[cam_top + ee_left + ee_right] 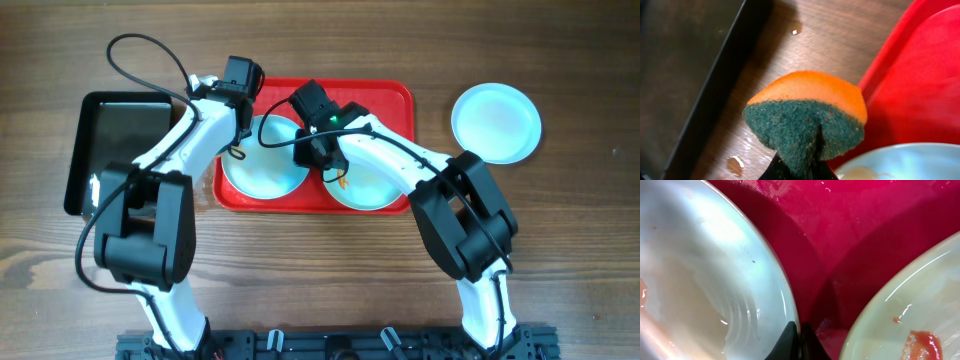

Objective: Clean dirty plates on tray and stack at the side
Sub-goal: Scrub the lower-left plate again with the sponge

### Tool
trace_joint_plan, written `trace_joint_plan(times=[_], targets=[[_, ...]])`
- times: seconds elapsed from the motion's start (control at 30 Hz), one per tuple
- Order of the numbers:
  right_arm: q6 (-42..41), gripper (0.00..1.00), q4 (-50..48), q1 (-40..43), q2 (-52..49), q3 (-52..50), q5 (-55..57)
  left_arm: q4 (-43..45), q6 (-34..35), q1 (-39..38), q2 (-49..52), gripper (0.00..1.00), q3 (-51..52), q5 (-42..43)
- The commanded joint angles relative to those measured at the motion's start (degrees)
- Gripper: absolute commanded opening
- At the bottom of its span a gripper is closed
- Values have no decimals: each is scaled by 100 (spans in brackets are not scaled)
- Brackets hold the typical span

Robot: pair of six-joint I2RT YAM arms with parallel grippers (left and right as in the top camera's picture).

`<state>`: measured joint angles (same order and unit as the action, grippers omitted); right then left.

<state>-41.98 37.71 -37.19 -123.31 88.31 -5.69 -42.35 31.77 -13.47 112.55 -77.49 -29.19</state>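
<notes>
Worktop [330, 290] showing matt brown wood grain, red tray [395, 95] shining as smooth glossy plastic, plates [268, 172] on it gleaming smooth, sponge [807, 115] beside the red tray showing porous orange foam over rough green scouring fibre, black tray [110, 130] left of it looking glossy.

tray [392, 98] red | plates [496, 122] pale mint | sponge [807, 115] orange-and-green | smaller tray [120, 130] black

White shells and black joints cover my left arm [178, 150] and right arm [395, 160]; black cable [130, 42] loops at ten o'clock, green light [333, 123] at twelve.
</notes>
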Motion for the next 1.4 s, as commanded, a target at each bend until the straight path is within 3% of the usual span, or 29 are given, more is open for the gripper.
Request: trace_joint_plan(times=[0.0,0.1,0.17,0.4,0.57,0.73,0.8,0.9,1.0,1.13,1.2,1.37], targets=[[-7,4,33,39,-2,-94,227,59,-28,15,-796,4,-160,1419],[-7,4,35,42,-2,-94,229,-44,-326,20,-1095,4,-160,3064],[-4,4,39,42,-2,-96,229,-144,-326,7,-1003,4,-37,3578],[-7,4,63,42,-2,-94,227,-160,-297,-70,-396,4,651,3759],[-9,4,52,42,-2,-94,227,522,-302,-144,-221,4,979,4594],[-9,4,52,42,-2,-96,229,887,-466,-208,-175,4,1010,4675],[-7,4,52,42,-2,-96,229,984,-844,-208,-140,4,1012,4557],[-2,4,57,42,-2,-94,227,992,-911,-205,140,4,1012,3480],[-2,4,70,42,-2,-96,229,984,-1244,-201,533,4,1010,3101],[2,4,70,42,-2,-96,232,481,-1292,-201,531,4,1008,994],[0,4,68,42,-2,-94,229,129,-1228,-201,531,4,1008,361],[-4,4,66,42,-2,-96,229,-343,-1032,-201,503,4,986,249]])
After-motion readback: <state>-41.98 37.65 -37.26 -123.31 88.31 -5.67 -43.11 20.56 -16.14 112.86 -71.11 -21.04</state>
